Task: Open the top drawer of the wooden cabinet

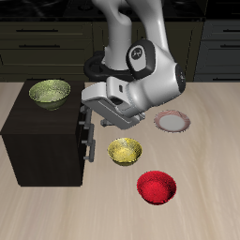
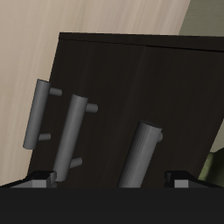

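Between tool (image 2: pixel 109 178) tips: top drawer (image 2: pixel 131 87) handle | seemingly ungripped

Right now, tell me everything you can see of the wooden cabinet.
The wooden cabinet is a boxy, very dark brown unit standing upright on the table, far larger than the bowls. A green bowl sits on its flat top. Its front carries grey metal bar handles on short posts; the wrist view shows three. The fronts look flush, with no drawer visibly pulled out. The gripper hangs right at the front by the handles; the wrist view suggests it is lined up on one handle, contact unclear.
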